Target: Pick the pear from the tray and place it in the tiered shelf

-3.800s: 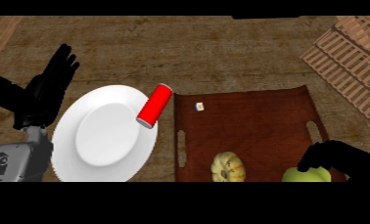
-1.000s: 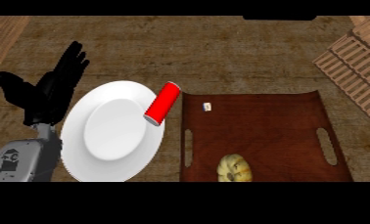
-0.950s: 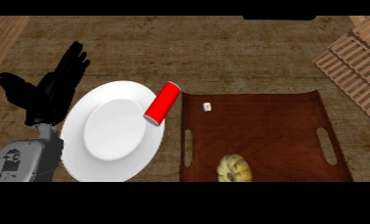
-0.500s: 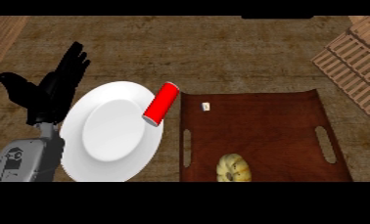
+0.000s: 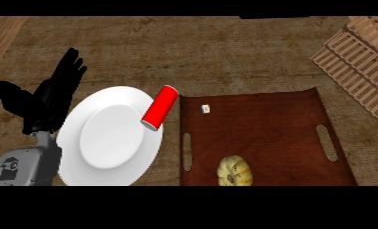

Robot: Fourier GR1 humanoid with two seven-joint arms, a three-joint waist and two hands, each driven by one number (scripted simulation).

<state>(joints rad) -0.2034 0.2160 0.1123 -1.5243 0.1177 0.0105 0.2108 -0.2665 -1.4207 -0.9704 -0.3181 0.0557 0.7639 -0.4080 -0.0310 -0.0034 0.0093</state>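
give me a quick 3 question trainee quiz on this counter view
1. True or false: a pear lies on the tray.
2. The red cylinder leans on the rim of which thing? A) white plate B) tray C) slatted shelf
3. Which hand shows, and how are its fingers?

Key: 1 false, only a yellow squash and a small white cube lie there. 2 A. 3 the left hand, fingers straight, open.

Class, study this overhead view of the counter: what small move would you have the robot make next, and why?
Probably look toward the tiered shelf at the right edge. The brown tray shows only a yellowish squash-like item and a small white piece, no pear, and no right hand is visible. The left hand rests open beside the white plate.
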